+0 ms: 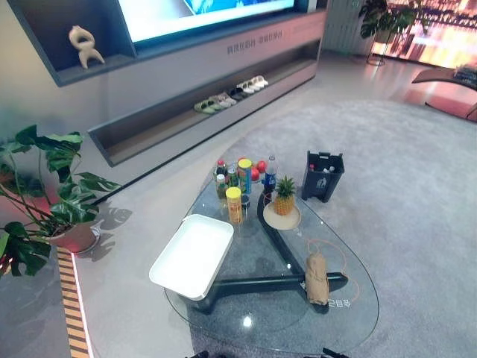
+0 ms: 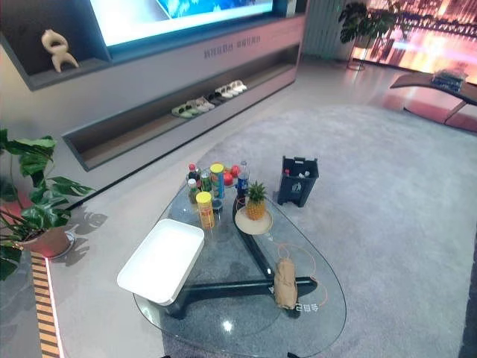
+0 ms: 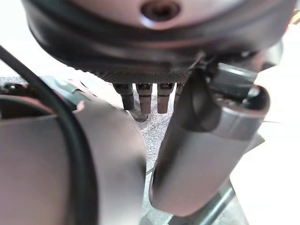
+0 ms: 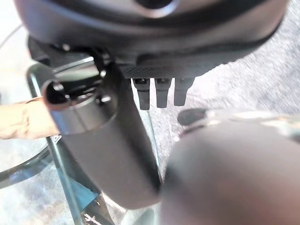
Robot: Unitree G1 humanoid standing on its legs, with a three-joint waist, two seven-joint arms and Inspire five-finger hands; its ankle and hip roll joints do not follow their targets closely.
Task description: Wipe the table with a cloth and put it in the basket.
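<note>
A tan cloth (image 1: 317, 278) lies rolled up on the right side of the glass table (image 1: 350, 321), and its end (image 4: 21, 119) shows in the right wrist view past the thumb. A dark basket (image 1: 323, 175) stands on the carpet beyond the table's far right edge. My left hand (image 3: 201, 140) hangs open beside the table with straight fingers and holds nothing. Close to the table's glass rim, my right hand (image 4: 108, 140) is open too and apart from the cloth.
A white tray (image 1: 192, 255) overhangs the table's left edge. Several bottles and cans (image 1: 235, 186) cluster at the far end, beside a pineapple on a plate (image 1: 283, 205). A potted plant (image 1: 45, 201) stands at the left; a low wall shelf (image 1: 201, 119) runs behind.
</note>
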